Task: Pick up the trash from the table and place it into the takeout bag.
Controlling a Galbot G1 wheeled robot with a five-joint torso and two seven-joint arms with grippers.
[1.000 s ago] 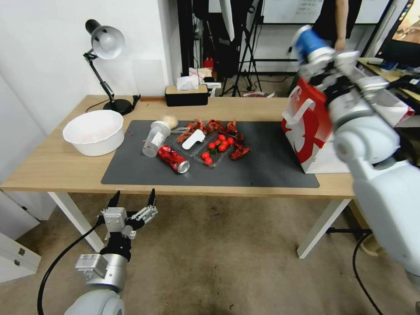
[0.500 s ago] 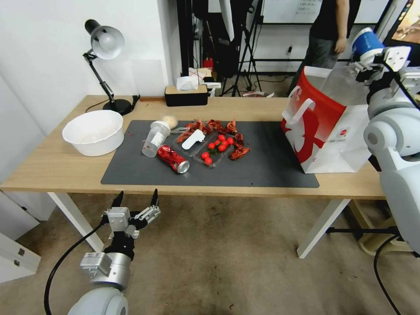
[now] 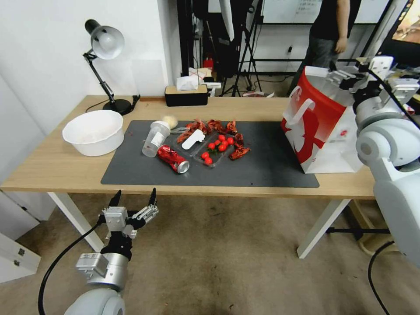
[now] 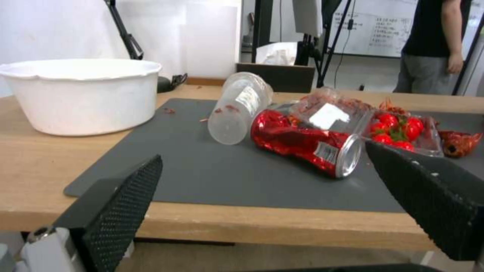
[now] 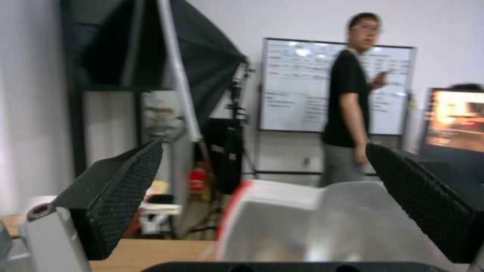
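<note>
Starting at nine o'clock in the head view, a large white bowl [image 3: 93, 131] is seen on the bare wood of the table [image 3: 52, 168], just off the dark mat [image 3: 271, 170]. Below the table's near edge, toward seven o'clock, the left gripper [image 3: 133, 197] is held with its fingers spread apart and nothing between them; in its wrist view the same open gripper [image 4: 262, 177] is aimed at the trash. On the mat near the centre, the clear cup [image 3: 155, 138] is laid on its side, with the crushed red can [image 3: 173, 159] just beside it at its five o'clock, and the beige paper ball [image 3: 169, 120] behind the cup's lid. At three o'clock the takeout bag [image 3: 321, 127] is stood upright on the table's right end. Above its open mouth, toward two o'clock, the right gripper [image 3: 350, 78] is positioned; its fingers [image 5: 121, 189] are shown wide apart and empty in its wrist view, with the bag's opening [image 5: 312, 223] below.
</note>
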